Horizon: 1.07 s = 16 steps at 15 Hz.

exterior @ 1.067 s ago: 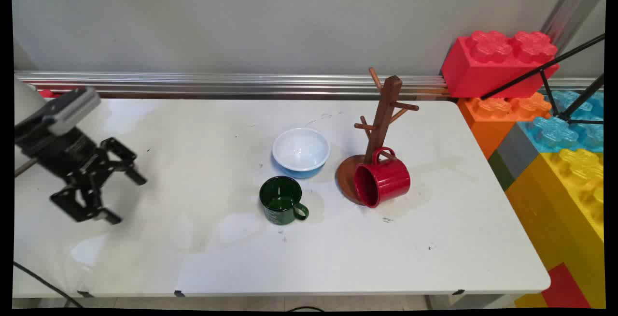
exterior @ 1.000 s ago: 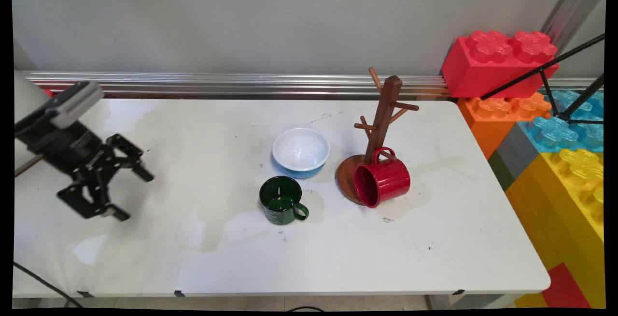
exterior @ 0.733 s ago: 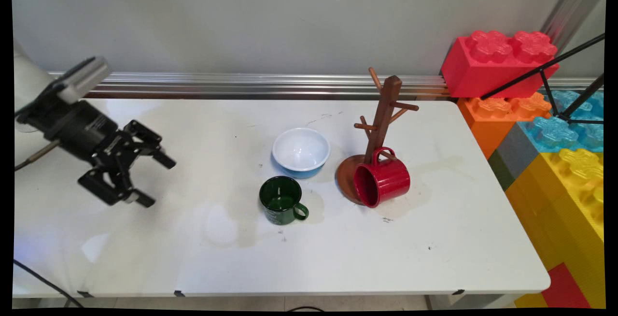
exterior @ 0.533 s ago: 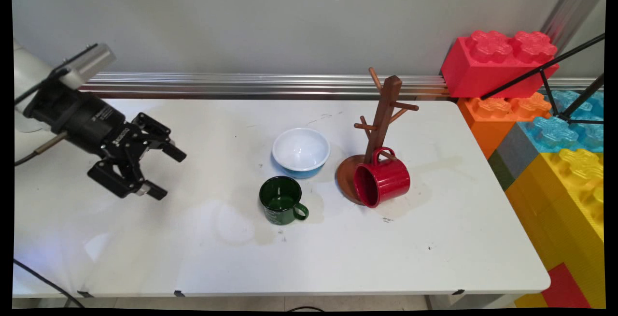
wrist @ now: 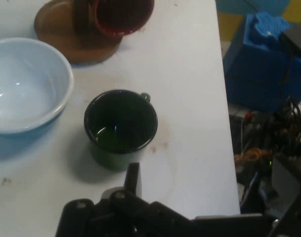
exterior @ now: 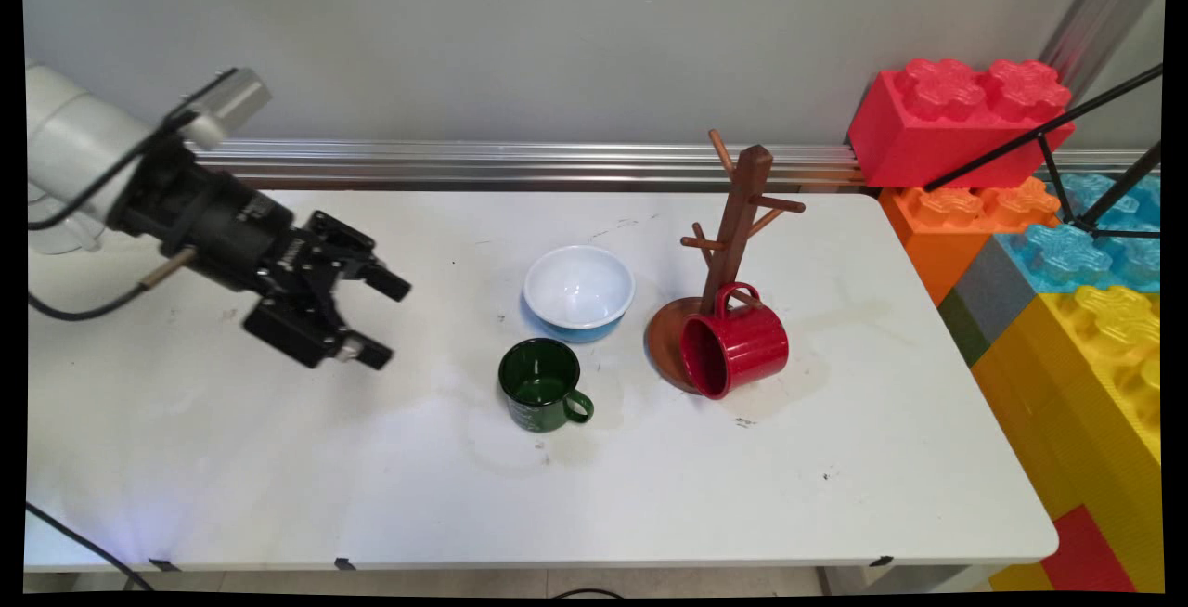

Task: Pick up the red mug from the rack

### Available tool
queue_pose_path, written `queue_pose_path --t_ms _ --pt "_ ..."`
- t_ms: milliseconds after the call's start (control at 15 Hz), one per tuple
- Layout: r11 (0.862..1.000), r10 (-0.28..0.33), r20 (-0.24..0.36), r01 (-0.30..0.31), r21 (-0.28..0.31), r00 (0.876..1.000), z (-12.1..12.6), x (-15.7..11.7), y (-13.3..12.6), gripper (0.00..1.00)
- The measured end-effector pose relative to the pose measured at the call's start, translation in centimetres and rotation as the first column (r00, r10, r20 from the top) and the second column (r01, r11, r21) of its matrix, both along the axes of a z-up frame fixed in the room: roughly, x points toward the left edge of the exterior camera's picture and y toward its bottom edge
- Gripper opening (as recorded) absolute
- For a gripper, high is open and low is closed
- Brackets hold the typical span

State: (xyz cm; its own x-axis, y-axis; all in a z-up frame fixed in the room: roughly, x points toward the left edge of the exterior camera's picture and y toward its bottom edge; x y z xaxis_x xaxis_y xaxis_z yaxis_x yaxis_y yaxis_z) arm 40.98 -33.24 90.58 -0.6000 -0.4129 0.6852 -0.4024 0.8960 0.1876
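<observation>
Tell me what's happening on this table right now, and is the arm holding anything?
The gripper holds nothing: open, it hangs above the table's left part, pointed toward the green mug, the nearest thing to it. That mug stands upright, its handle away from the gripper. Behind it sits a blue bowl with a white inside. To their right, a red mug hangs by its handle from a low peg of a wooden mug tree.

Dark green mug (exterior: 541,386), red mug (exterior: 735,347), blue-and-white bowl (exterior: 578,291), brown wooden rack (exterior: 733,226), white desk (exterior: 835,458), black hand (exterior: 382,321).
</observation>
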Motion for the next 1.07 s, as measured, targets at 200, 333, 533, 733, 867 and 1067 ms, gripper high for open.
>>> queue_pose_path --t_ms 200,333,533,733,867,1067 --pt "0.996 0.074 -0.018 -0.073 0.043 0.997 -0.3 -3.2 0.5 1.0" --pt "0.991 0.118 -0.028 -0.116 0.074 0.993 -0.6 -5.1 0.8 1.0" --pt "0.978 0.179 -0.047 -0.172 0.117 0.983 -1.1 -9.0 1.3 1.0" --pt "0.971 0.212 -0.06 -0.203 0.13 0.976 -1.4 -12.0 1.7 1.0" --pt "0.964 0.238 -0.066 -0.227 0.138 0.969 -2.0 -13.8 1.7 1.0" --pt "0.953 0.275 -0.066 -0.263 0.148 0.959 -3.3 -16.2 1.6 1.0"
